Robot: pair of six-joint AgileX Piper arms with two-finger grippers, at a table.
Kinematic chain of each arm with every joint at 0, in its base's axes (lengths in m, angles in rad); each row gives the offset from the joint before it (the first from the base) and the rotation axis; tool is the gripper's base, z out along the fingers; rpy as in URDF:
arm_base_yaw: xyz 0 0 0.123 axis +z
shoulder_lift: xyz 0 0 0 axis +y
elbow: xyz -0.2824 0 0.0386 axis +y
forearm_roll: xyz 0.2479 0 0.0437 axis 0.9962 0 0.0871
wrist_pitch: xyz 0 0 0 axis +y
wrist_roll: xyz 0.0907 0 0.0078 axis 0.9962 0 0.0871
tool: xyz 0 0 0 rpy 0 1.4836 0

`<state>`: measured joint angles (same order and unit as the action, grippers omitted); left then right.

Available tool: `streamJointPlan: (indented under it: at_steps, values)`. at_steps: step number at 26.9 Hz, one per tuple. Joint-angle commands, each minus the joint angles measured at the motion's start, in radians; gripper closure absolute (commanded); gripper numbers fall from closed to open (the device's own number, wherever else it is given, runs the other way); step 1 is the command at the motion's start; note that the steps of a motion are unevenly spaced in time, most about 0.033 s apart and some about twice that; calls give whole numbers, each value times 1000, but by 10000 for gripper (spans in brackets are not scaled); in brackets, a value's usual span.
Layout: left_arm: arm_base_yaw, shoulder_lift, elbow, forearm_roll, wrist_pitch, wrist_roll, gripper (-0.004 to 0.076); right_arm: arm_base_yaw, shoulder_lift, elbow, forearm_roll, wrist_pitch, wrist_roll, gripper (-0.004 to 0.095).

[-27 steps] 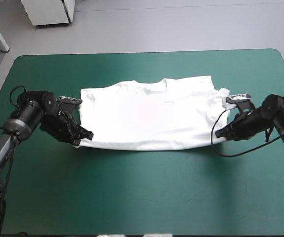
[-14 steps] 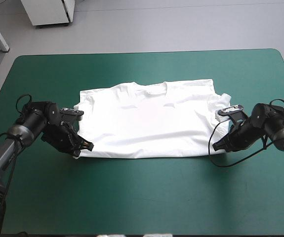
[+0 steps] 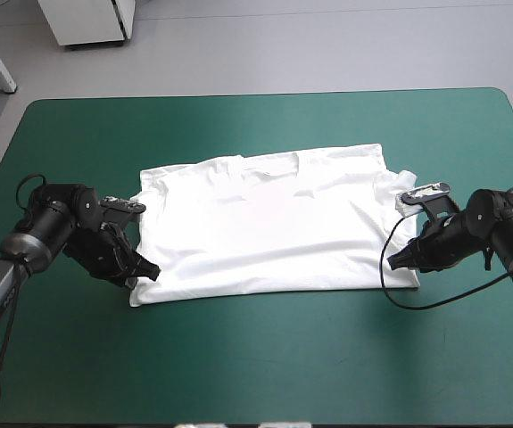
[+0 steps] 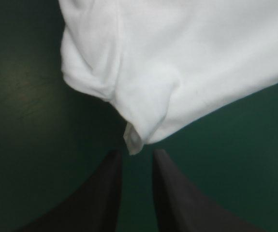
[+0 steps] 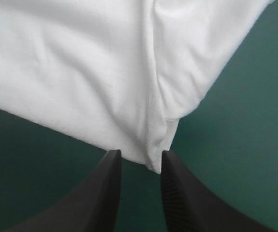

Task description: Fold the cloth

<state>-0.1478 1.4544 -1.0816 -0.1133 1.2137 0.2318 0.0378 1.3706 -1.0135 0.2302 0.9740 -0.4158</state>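
The white T-shirt (image 3: 269, 223) lies flat in the middle of the teal-green table, collar toward the far edge, its near edge a straight fold. My left gripper (image 3: 145, 271) sits low at the shirt's near left corner. In the left wrist view the fingers (image 4: 135, 153) stand slightly apart, and the corner of the T-shirt (image 4: 187, 63) ends right at their tips. My right gripper (image 3: 395, 259) rests at the near right corner. Its fingers (image 5: 141, 155) are also parted, the T-shirt (image 5: 80, 72) corner dipping just between the tips, with green showing in the gap.
A broad strip of teal-green cover (image 3: 256, 357) lies between the shirt and the table's near edge. More cover shows beyond the collar and outside both arms.
Both grippers drew the shirt's near edge toward the table's near side and lowered it. The near edge now lies flat, and the fingers have parted at the corners.
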Motion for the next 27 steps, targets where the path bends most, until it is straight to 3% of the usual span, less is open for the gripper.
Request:
streamJointPlan:
  at_steps: [1, 7, 14, 21, 27]
  values:
    - [-4, -63, -25, -9, 48, -3, 456, 0, -72, -29, -6, -9, 20, 514]
    - [-4, -162, -132, -45, -11, -5, 423, 0, -83, -129, -162, -76, 171, 502]
    - [-4, -188, -345, -109, -50, 14, 419, -2, 61, -341, -257, -107, 233, 501]
    - [-4, -188, -448, -109, -38, 16, 419, -28, 280, -506, -223, -66, 240, 502]
    - [-4, -188, -453, -109, -16, 19, 419, -53, 437, -528, -116, -56, 212, 502]
